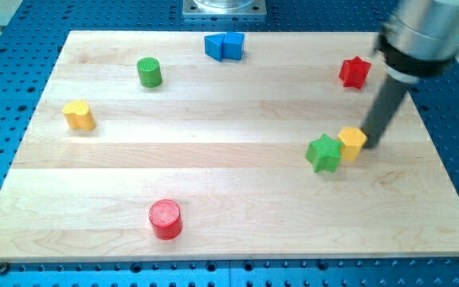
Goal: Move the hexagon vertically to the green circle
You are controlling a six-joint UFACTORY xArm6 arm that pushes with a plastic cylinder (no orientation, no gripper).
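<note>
A yellow hexagon block lies at the board's right middle, touching a green star on its left. My tip is down on the board against the hexagon's right side. The dark rod rises from it to the view's top right. The green circle stands far off at the upper left of the board.
A red star sits above the hexagon near the right edge. Two blue blocks sit together at the top middle. A yellow block lies at the left and a red circle at the bottom left. The wooden board rests on a blue perforated table.
</note>
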